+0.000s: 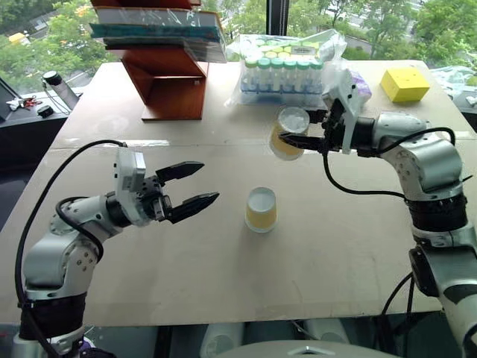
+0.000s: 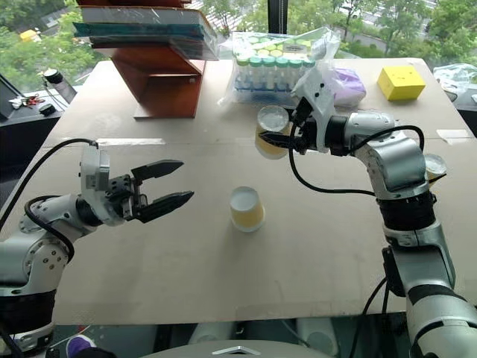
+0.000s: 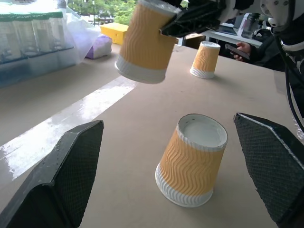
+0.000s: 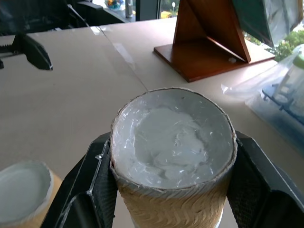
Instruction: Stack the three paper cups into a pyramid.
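Nearest on the tabletop [image 1: 149, 283], the left gripper [image 1: 195, 185] hangs level above the surface with its two fingers [image 3: 71, 161] spread wide and nothing between them, pointing toward a cup [image 1: 261, 209] that stands upside down, base up, near the middle of the tabletop. That cup sits ahead of the open fingers and apart from them, roughly centred in the gap as the left wrist view has it. Beyond it and higher, the right gripper [image 1: 298, 139] pinches a second cup [image 1: 288, 133] by its sides, lifted clear of the tabletop and tilted, base uppermost; the right wrist view shows the two fingers [image 4: 95, 185] pressed against opposite walls of this cup. A third cup [image 3: 205, 59] stands inverted farther out on the right side, well apart from both grippers. Farther back are a bag of green-capped vials [image 1: 283, 71], a wooden stand [image 1: 168, 82] with books and a yellow block [image 1: 405, 83]. The risk from here, as I judge it, lies in the held cup: the paper wall is thin and tapered, so a hard squeeze may crush it or let it slip, and a tilted release would leave it leaning or toppled. The two base cups also stand far apart, so a top cup could not bridge them yet.
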Controlling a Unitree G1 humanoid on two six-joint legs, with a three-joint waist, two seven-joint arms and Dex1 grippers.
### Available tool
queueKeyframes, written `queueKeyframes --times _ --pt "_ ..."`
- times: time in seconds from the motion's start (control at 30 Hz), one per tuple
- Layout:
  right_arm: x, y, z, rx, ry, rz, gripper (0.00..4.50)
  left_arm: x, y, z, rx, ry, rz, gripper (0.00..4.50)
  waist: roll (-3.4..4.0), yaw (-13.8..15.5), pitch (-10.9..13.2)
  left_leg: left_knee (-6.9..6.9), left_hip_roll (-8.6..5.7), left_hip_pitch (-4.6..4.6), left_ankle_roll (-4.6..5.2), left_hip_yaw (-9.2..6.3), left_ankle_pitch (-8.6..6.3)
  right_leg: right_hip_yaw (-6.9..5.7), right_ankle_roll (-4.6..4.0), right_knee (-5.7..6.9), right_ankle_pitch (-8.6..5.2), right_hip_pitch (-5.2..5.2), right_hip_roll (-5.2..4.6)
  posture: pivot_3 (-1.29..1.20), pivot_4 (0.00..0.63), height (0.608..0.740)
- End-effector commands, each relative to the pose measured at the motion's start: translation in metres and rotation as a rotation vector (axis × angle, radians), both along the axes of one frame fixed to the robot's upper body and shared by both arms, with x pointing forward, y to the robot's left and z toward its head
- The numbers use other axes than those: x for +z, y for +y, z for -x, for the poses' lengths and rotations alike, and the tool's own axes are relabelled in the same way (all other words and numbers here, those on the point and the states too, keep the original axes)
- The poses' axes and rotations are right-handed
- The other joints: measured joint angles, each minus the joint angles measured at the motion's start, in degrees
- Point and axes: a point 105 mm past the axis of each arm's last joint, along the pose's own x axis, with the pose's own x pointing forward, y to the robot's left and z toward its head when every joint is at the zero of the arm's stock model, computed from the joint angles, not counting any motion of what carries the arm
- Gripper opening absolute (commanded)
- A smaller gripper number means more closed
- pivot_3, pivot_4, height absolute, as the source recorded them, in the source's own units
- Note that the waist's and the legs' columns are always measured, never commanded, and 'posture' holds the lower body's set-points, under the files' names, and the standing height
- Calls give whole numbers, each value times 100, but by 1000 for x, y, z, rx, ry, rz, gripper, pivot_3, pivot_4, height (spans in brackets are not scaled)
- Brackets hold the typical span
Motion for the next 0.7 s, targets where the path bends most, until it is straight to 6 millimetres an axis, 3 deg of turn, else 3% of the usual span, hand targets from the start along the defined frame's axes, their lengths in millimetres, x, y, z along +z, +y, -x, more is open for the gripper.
queueKeyframes --times 0.03,0.13,0.27,0.47,0.7 --pt "5 -15 25 -34 -34 16 2264 8 0 -4 13 -80 -1 4500 0 -5 0 1 0 -1 0 1 0 1 0 0 0 0 0 0 150 740" --pt "-12 -24 46 -70 -11 40 2264 5 3 -5 6 -71 -32 4500 -1 -10 0 3 -1 5 1 6 0 8 0 7 0 0 6 0 150 740" --pt "-31 -19 68 -63 17 47 2264 3 10 6 -118 -6 -44 4500 0 -25 0 5 -1 9 1 4 0 5 0 10 0 4 15 0 150 740" --pt "-52 -7 79 -48 30 56 2264 1 18 8 -172 55 -54 4500 -3 -7 -1 14 0 12 1 3 0 5 2 11 -1 12 16 0 150 740" --pt "-62 6 86 -11 49 21 2264 5 17 6 -176 67 -57 4500 -4 -1 0 16 1 11 1 -1 0 4 2 12 -1 12 15 0 150 740"
